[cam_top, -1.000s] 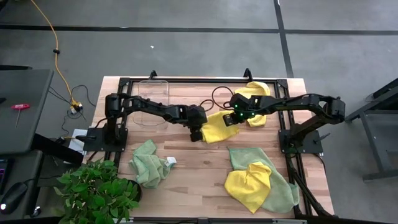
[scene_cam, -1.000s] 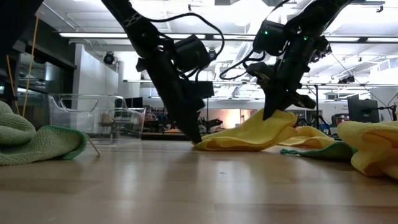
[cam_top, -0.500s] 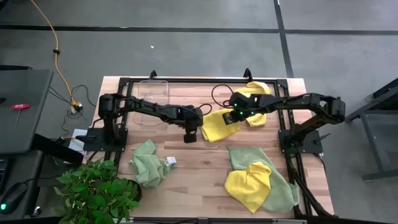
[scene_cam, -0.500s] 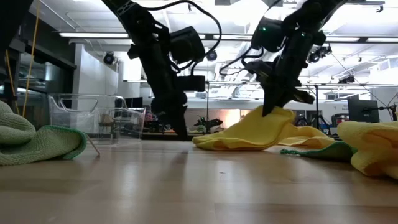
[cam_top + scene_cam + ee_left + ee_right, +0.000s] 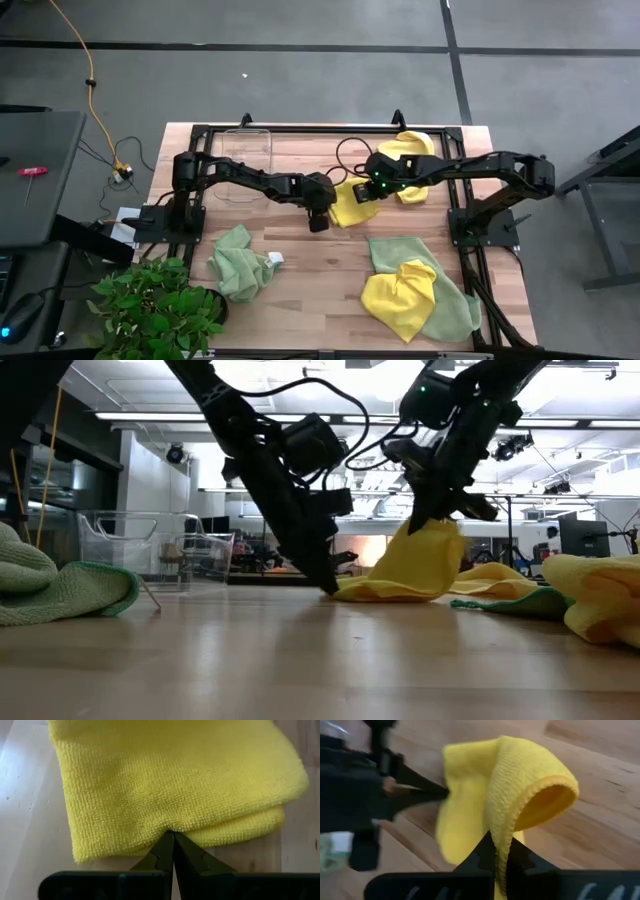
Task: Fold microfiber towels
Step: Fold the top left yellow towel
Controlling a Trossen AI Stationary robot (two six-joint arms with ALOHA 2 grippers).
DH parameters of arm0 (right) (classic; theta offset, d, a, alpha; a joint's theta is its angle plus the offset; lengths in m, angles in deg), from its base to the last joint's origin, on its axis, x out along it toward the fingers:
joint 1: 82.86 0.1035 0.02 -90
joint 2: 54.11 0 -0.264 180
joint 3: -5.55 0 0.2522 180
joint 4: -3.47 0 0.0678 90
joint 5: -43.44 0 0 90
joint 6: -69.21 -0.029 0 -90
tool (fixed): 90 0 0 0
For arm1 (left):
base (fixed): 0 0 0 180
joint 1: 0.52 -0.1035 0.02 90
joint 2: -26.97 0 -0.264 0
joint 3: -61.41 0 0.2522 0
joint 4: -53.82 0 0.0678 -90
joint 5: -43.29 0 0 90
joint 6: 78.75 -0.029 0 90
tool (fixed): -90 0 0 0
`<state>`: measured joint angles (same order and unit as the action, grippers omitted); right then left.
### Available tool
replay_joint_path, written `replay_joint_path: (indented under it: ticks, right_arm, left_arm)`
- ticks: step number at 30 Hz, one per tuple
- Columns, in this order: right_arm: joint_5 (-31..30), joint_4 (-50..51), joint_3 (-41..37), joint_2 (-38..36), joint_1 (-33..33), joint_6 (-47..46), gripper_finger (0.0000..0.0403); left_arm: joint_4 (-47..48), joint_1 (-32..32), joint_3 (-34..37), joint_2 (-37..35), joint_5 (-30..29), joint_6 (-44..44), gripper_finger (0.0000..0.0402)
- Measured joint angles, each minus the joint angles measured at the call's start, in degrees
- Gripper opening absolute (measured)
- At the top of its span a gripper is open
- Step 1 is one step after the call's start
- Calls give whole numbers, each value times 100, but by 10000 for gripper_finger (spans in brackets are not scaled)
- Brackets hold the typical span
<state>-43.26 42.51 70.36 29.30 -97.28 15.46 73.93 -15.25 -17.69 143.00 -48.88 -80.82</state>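
A bright yellow microfiber towel (image 5: 348, 208) lies mid-table, partly raised. My right gripper (image 5: 368, 197) is shut on it and holds its far right part up. My left gripper (image 5: 318, 224) is shut, tips down at the towel's left edge (image 5: 340, 592). Another yellow towel (image 5: 412, 152) lies bunched at the far right. A crumpled sage green towel (image 5: 240, 264) lies near left. A yellow towel (image 5: 400, 292) rests on a green one (image 5: 450, 310) near right. My left gripper touches the yellow towel's folded edge (image 5: 170, 826) with the tips of its shut fingers, slanting down from the table's left. The edge dents in slightly at the tips. That part of the towel lies flat on the table. My right gripper pinches a doubled-over part of the yellow towel (image 5: 499, 827) between its two fingers, slanting down from the right. The cloth loops over above the fingertips. The held part is lifted clear (image 5: 425, 540) and hangs slack; the lower part (image 5: 385, 590) rests on the table.
A clear plastic bin (image 5: 247, 160) stands at the far left, behind my left arm. A leafy plant (image 5: 150, 310) sits off the near left corner. A black frame (image 5: 330, 128) borders the table. Bare wood (image 5: 320, 290) lies between the near towels.
My left gripper rose and drew away toward the table's left, then came back down to the towel's left edge, shut throughout. My right gripper has lifted its held part of the yellow towel higher and carried it leftward; the towel now stands taller and narrower, its lower part still on the table.
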Motion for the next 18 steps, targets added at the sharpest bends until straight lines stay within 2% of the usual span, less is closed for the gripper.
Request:
replay_joint_path:
  ticks: [8,18]
  right_arm:
    - [-12,-985,0,483,181,-523,0]
    - [82,-1418,-2,955,272,-482,0]
  left_arm:
    - [-333,49,9,32,-3,74,0]
    - [-336,50,15,25,26,250,0]
